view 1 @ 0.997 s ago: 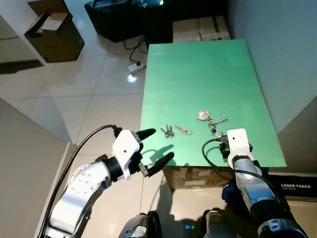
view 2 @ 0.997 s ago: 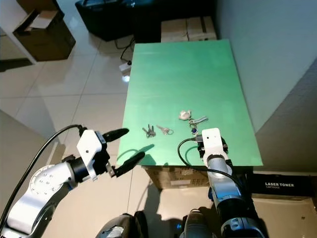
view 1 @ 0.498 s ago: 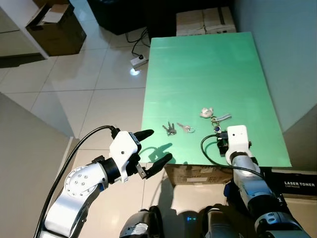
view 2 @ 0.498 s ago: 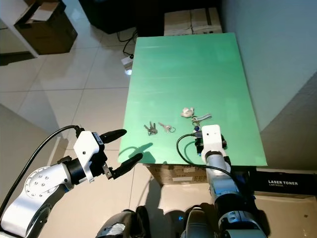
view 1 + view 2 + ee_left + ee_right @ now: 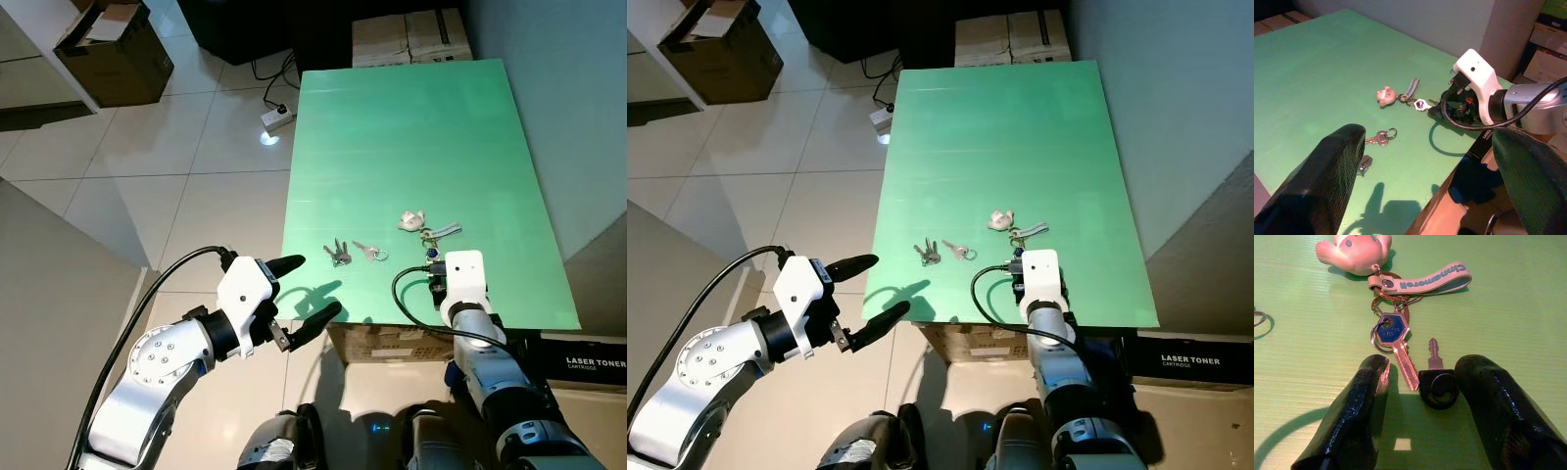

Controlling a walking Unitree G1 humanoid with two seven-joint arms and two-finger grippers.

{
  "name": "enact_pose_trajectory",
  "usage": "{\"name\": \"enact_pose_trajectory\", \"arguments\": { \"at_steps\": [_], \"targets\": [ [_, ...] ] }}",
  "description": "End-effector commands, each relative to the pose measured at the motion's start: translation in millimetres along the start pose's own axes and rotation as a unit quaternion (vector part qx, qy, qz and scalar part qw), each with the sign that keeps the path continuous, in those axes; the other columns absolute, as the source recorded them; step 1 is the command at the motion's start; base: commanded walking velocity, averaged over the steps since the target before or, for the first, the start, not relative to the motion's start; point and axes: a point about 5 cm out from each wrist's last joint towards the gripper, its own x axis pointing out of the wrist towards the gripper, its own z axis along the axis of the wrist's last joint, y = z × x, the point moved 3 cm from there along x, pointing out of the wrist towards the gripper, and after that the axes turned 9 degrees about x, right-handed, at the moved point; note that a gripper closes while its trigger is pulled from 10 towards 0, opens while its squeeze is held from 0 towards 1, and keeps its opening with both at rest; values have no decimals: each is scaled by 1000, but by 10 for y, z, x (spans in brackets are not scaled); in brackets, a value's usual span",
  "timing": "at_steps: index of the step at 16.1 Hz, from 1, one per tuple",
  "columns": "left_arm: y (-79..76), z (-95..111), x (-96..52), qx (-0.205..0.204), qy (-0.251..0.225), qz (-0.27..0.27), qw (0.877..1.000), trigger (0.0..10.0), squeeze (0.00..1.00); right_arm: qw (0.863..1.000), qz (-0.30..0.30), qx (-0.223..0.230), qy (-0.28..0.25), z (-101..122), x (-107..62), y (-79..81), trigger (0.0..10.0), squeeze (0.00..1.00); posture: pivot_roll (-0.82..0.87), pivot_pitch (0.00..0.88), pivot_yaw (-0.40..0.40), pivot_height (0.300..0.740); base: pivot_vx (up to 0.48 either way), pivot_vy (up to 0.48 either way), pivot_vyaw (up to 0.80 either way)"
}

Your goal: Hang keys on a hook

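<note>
Green desk (image 5: pixel 411 137): right tool (image 5: pixel 1422 418) open, empty, straddling black-headed key (image 5: pixel 1437 384) beside pink-charm bunch; next close, lift. Left tool (image 5: pixel 304 291) open, idle.

Left claw (image 5: pixel 306 291) hovers with fingers spread wide; right claw (image 5: pixel 1420 396) lies low, fingers parted.

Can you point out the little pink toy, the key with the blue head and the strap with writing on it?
pink toy (image 5: pixel 1354 252), right wrist view, its body
blue-headed key (image 5: pixel 1391 330), right wrist view, its head
lettered strap (image 5: pixel 1432 279), right wrist view, mid-strap
</note>
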Motion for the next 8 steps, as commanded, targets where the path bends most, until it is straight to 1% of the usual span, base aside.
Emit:
{"name": "enact_pose_trajectory", "arguments": {
  "at_steps": [1,6,7,8],
  "targets": [
    [32,-12,-58,6,10,4,1000,10000,0,1000,4,5,3,-63,-37,50,10000,0,20,249,205,740,0,0,0],
    [14,-10,-66,4,10,-2,1000,10000,0,1000,3,9,16,-123,-45,63,10000,0,20,238,205,740,0,0,0],
    [7,-11,-68,4,10,-3,1000,10000,0,1000,0,10,22,-143,-44,58,9843,0,19,235,205,740,0,0,0],
    [3,-11,-67,3,10,-3,1000,10000,0,1000,-2,10,25,-154,-45,53,9216,0,19,234,204,740,0,0,0]
  ]
}}
